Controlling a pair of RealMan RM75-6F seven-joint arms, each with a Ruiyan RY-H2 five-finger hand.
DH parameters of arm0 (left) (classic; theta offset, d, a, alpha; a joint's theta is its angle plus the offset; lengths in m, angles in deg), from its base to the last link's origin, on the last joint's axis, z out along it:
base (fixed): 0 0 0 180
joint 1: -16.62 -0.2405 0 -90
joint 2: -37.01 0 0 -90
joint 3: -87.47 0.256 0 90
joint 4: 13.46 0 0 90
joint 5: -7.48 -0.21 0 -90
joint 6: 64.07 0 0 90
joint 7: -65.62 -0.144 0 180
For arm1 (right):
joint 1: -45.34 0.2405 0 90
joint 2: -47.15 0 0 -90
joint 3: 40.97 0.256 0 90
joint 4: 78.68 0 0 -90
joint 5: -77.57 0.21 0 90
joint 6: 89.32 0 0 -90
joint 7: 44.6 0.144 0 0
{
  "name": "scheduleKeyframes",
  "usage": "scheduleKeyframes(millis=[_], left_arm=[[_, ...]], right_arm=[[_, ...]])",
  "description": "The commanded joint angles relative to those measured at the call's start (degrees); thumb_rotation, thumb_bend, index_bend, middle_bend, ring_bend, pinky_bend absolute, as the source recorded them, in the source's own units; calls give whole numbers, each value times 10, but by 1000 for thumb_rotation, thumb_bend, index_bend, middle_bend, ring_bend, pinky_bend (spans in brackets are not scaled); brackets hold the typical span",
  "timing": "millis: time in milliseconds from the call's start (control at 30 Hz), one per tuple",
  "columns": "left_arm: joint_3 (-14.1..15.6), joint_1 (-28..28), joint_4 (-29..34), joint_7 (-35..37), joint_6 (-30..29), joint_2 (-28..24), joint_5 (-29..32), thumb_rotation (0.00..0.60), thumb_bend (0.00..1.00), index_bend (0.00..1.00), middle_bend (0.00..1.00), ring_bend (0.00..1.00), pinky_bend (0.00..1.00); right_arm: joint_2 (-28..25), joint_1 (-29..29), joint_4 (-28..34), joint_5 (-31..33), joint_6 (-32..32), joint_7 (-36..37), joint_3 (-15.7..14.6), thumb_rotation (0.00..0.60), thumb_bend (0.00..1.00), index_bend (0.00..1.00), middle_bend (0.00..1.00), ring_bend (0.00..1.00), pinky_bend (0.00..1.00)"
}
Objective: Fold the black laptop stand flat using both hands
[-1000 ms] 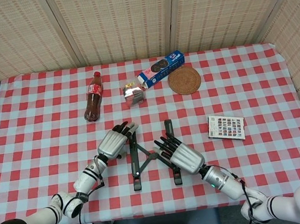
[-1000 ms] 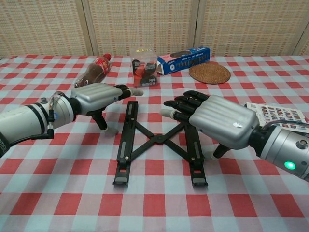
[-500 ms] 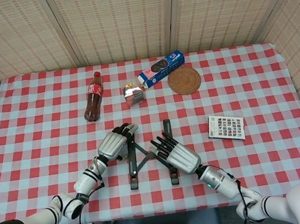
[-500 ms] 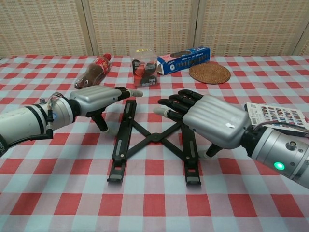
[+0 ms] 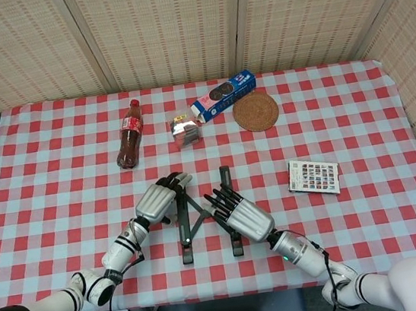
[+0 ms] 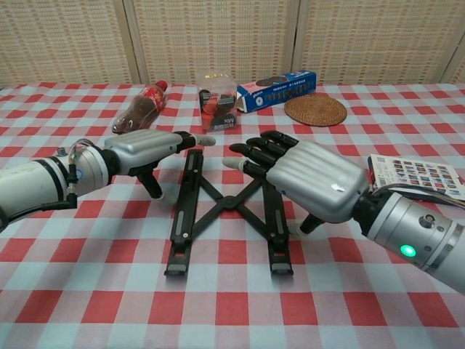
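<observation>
The black laptop stand [image 5: 200, 212] lies low on the checked table, two long rails joined by crossed links [image 6: 226, 200]. My left hand [image 5: 158, 200] [image 6: 144, 149] lies with fingers stretched out, its fingertips over the far end of the left rail [image 6: 184, 207] and its thumb on the cloth beside it. My right hand [image 5: 240, 215] [image 6: 306, 179], fingers also straight, lies over the outer side of the right rail [image 6: 277, 236] and hides its middle. Neither hand grips the stand.
A cola bottle [image 5: 129, 133] [image 6: 136, 110] lies at the back left. A small clear box [image 5: 184, 129], a blue biscuit box [image 5: 224, 95] and a woven coaster [image 5: 256, 111] sit behind the stand. A coloured card [image 5: 313, 176] [image 6: 415, 174] lies to the right.
My right hand has moved left with the right rail, so the two rails now lie closer together and the crossed links are steeper. The left hand has hardly moved.
</observation>
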Motion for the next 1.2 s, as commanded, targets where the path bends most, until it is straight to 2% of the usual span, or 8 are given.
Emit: scheduleKeyframes(millis=[33,400,767,900,1000,1200], left_arm=[[0,0,7,2,2,-3,1,600,196,0,0,0,176],[-8,4,58,8,14,-20,12,600,196,0,0,0,176],[-12,6,93,-9,22,-37,26,600,196,0,0,0,176],[-11,-6,93,-13,19,-53,40,600,195,0,0,0,176],[-9,-19,97,-13,9,-71,46,600,196,0,0,0,176],[-9,-52,114,-14,-29,-114,57,600,196,0,0,0,176]], right_arm=[[6,1,-5,-1,-6,3,2,600,0,0,0,0,0],[44,6,-50,-17,-57,27,11,600,0,0,0,0,0],[53,18,-50,-21,-56,26,10,600,0,0,0,0,0],[18,24,-11,-30,-48,26,1,600,0,0,0,0,0],[-31,38,47,-39,-27,29,-7,600,0,0,0,0,0],[-156,103,187,-44,87,54,-18,600,0,0,0,0,0]])
